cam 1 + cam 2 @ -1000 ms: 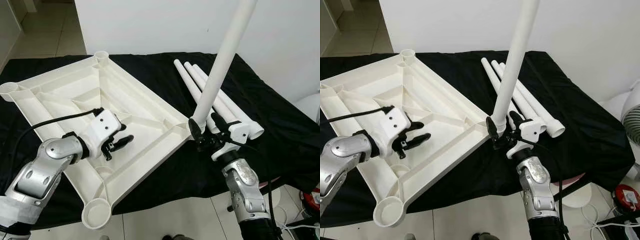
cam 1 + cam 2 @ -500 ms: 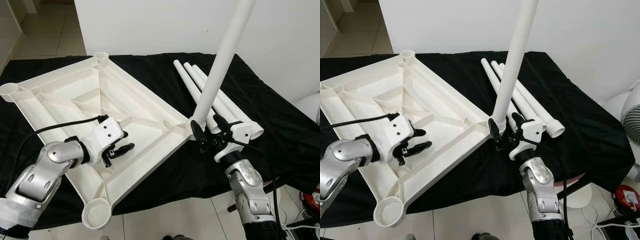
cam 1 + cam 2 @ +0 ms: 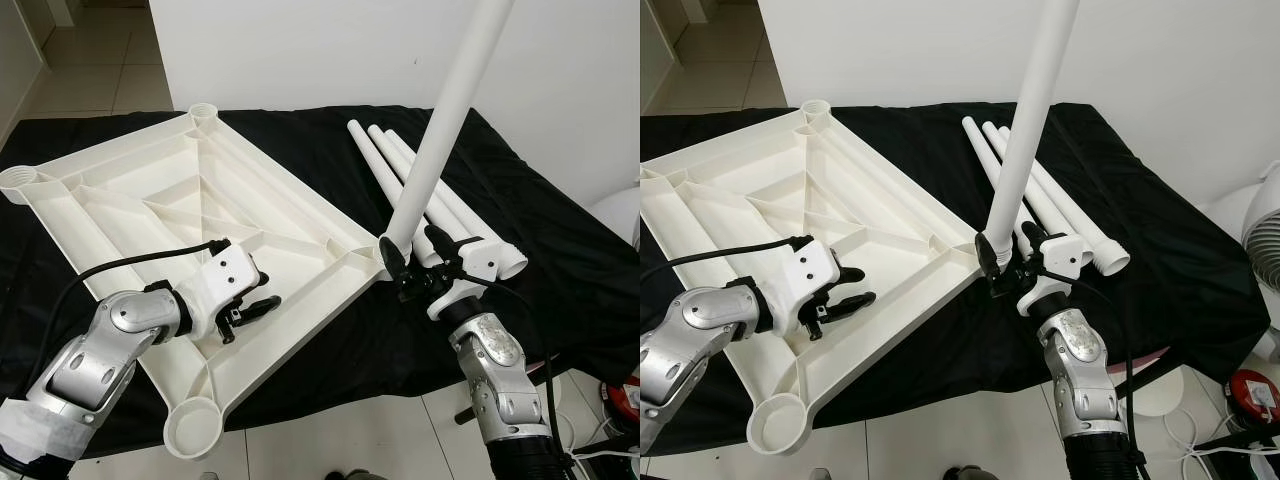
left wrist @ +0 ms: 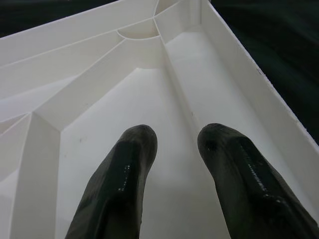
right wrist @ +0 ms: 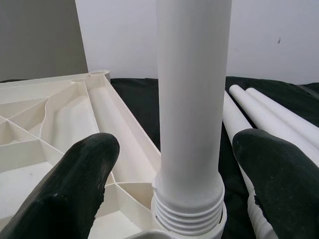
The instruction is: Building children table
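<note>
The white plastic tabletop [image 3: 120, 190] lies upside down on a black cloth, ribs facing up. One white leg [image 3: 440, 120] stands upright in the corner socket [image 3: 375, 262] nearest my right arm; its threaded base [image 5: 188, 214] sits in the socket. My right gripper [image 3: 415, 262] is open, one finger on each side of that leg's base, not touching it. Three more legs [image 3: 420, 185] lie side by side on the cloth behind it. My left gripper [image 3: 255, 307] is open and holds nothing, low over a ribbed bay of the tabletop [image 4: 164, 89] near its front edge.
An empty round socket [image 3: 193, 425] sits at the tabletop's nearest corner, others at the far corners [image 3: 203, 112]. The black cloth [image 3: 560, 260] ends at the table's front edge above tiled floor. A white fan [image 3: 1265, 235] and a red object [image 3: 1252, 395] are at the right.
My left gripper has slid nearer and to the right across the tabletop's underside. The right gripper stays beside the upright leg's base, barely shifted.
</note>
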